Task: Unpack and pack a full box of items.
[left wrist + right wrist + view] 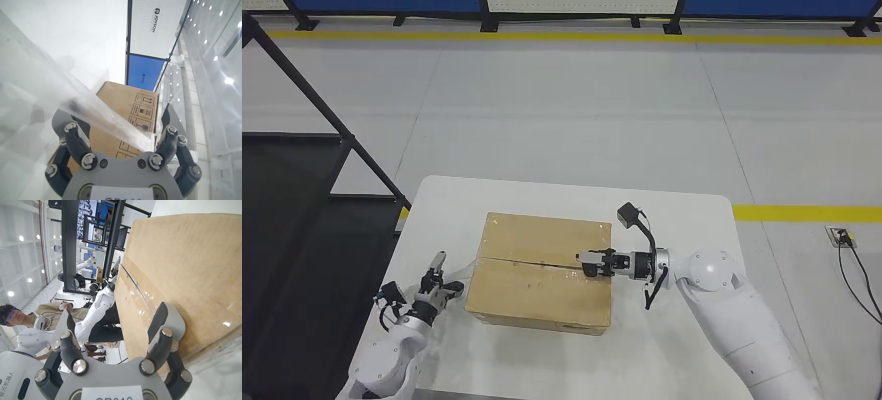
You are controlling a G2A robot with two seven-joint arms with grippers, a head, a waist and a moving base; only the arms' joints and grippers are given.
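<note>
Cardboard box (542,300) sits in the middle of the table (682,215), with its taped seam (527,261) running arm to arm. Right gripper (588,264) is over the seam's end, fingers apart, so it's nearer. Left gripper (442,281), also spread, sits just off the opposite side.

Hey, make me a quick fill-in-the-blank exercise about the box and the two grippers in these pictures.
1. The cardboard box stands on a ___ table.
2. The box's top flaps are ___.
3. The right gripper is at the seam on the box's ___ face.
4. The left gripper, beside the box, has its jaws ___.
Missing words: white; closed; top; open.
</note>
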